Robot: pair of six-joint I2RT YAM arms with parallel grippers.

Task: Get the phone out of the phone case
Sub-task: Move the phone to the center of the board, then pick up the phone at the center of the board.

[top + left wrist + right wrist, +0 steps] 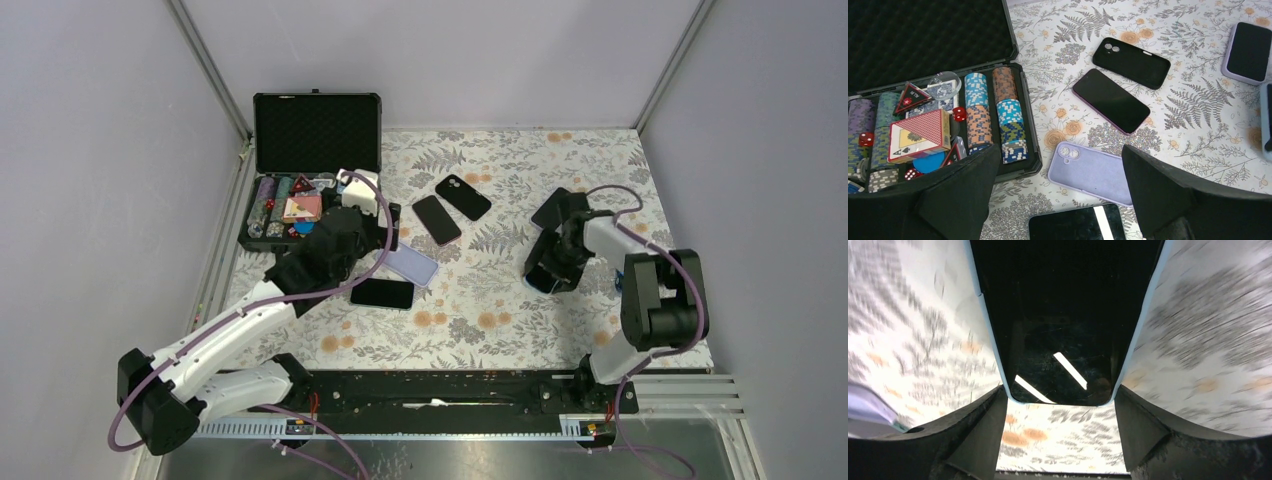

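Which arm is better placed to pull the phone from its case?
Likely the right: the right gripper holds the blue-cased phone between its fingers. The left gripper hangs open above a lilac case.

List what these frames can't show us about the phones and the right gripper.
- Right wrist: the cased phone runs off the top edge. The tablecloth is motion-blurred. How firmly the right gripper holds the phone is unclear.
- Top view: the right arm covers most of that phone.
- Left wrist: the bottom phone is cut off by the frame edge.
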